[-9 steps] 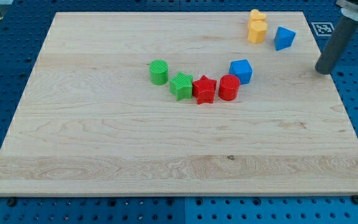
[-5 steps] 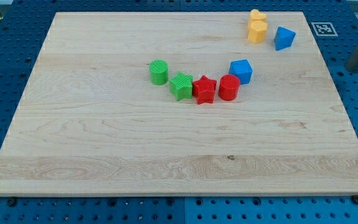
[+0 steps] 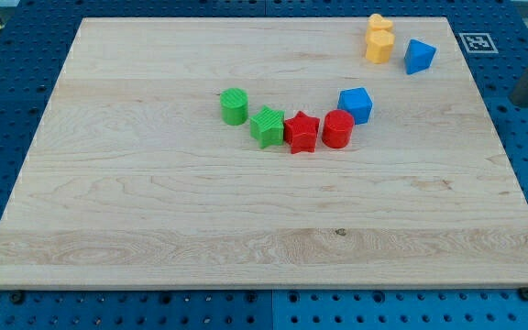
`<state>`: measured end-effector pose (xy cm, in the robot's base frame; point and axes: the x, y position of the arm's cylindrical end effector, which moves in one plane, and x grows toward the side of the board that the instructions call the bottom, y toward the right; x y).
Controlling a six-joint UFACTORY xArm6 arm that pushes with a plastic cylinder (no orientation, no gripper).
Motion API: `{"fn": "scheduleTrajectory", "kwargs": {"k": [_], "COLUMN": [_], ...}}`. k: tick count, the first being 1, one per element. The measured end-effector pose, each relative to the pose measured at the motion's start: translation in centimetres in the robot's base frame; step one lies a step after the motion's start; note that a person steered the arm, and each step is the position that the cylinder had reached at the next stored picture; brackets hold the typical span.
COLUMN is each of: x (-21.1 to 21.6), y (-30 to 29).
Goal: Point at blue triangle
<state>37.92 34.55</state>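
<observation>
The blue triangle point(image 3: 419, 56) lies near the board's top right corner, just right of two yellow blocks point(image 3: 379, 42) that touch each other. Only a short piece of my dark rod shows at the view's right edge, off the wooden board point(image 3: 154, 220). My tip point(image 3: 525, 100) is over the blue perforated table, to the right of and a little below the blue triangle, well apart from it.
A curved row sits mid-board: green cylinder point(image 3: 235, 106), green star point(image 3: 267, 126), red star point(image 3: 301, 132), red cylinder point(image 3: 338, 128), blue cube point(image 3: 356, 104). A black-and-white marker tag point(image 3: 478, 42) lies right of the board's top corner.
My rod has moved right, from beside the board's right edge almost out of the view. It has held still over the last half second. No block moved.
</observation>
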Motion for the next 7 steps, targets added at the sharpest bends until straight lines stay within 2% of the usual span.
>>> {"fn": "scheduleTrajectory", "kwargs": {"k": [2,3,5,6,7], "x": [-0.6,-3.9,-11.7,-11.1,-8.7], "y": [-0.1,-1.0,-9.2,-12.4,-12.4]}}
